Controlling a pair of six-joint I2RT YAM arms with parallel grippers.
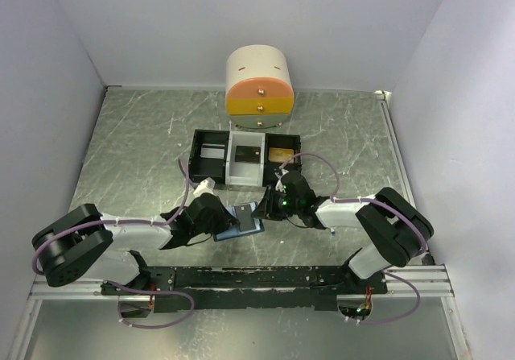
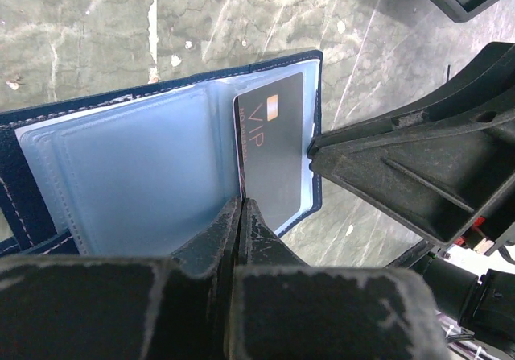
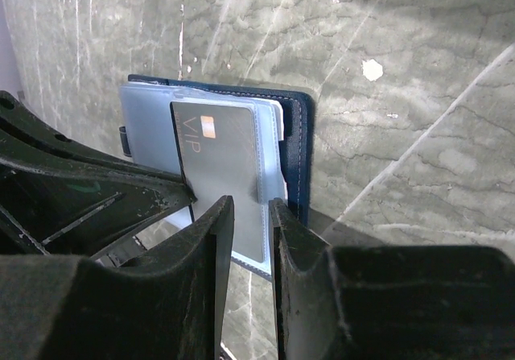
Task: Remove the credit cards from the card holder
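Closed, the left gripper (image 2: 241, 208) seems to pinch a corner of the dark grey VIP credit card (image 2: 275, 163), seated in the open navy, blue-lined card holder (image 2: 137, 175) on the grey marbled table (image 2: 80, 22). The right gripper (image 3: 248, 235), jaws slightly apart, rests at its edge. Such a thin bite could slip, or drag the holder along.

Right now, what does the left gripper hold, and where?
The left gripper seems to pinch the dark VIP card at the edge facing it, in the open blue folding card holder.

A lab test booth: plain white walls (image 1: 241, 14) enclosing a marbled tabletop (image 1: 137, 151).
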